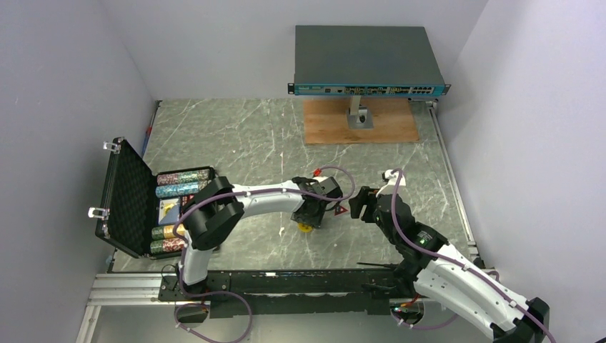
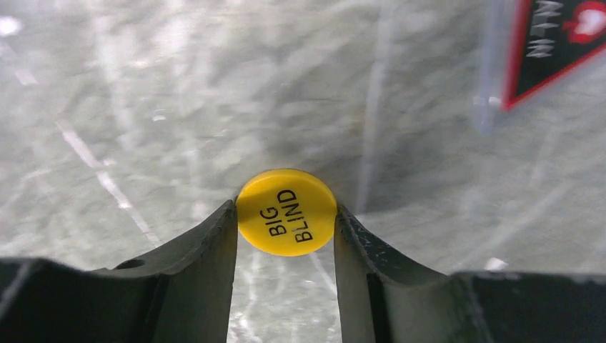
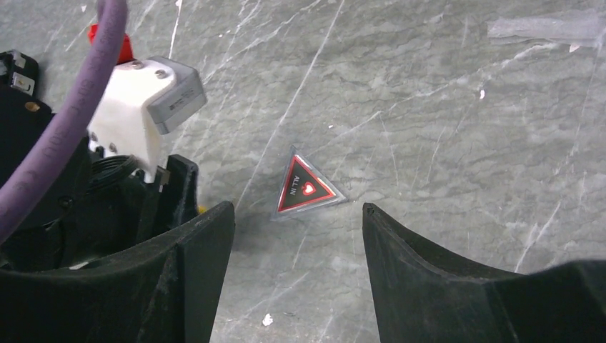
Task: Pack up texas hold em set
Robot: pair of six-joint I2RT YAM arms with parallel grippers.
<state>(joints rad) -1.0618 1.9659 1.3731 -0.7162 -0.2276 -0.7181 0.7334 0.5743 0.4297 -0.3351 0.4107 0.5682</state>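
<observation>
Top view, room: the table (image 1: 236, 136) is walled left, right and behind. Open stone lies beyond both grippers, up to the wooden board (image 1: 361, 123) and the grey network switch (image 1: 368, 61).
Top view, briefcase: the briefcase (image 1: 123, 193) sits well to the left of the left gripper (image 1: 312, 221), at the table's left edge. Its lid is open toward the wall, its long axis runs near-to-far, and the chip rows lie crosswise.
Top view, grippers: the right gripper (image 1: 357, 204) sits near the left one, with the red triangular token (image 1: 340, 210) between them.
Left wrist, jaws: narrowly parted, both fingertips pressed on the rim of the yellow disc (image 2: 286, 212), pinching it. I cannot tell whether it is off the stone.
Left wrist, disc: face up, with its "BIG BLIND" print running away from the jaws. The token lies ahead and to the right, apart from it.
Right wrist, jaws: spread wide, holding nothing, touching nothing.
Right wrist, token: flat on the stone just ahead of the gap, with one corner pointing away from the jaws. The other arm crowds the left finger's side; the right side is open.
</observation>
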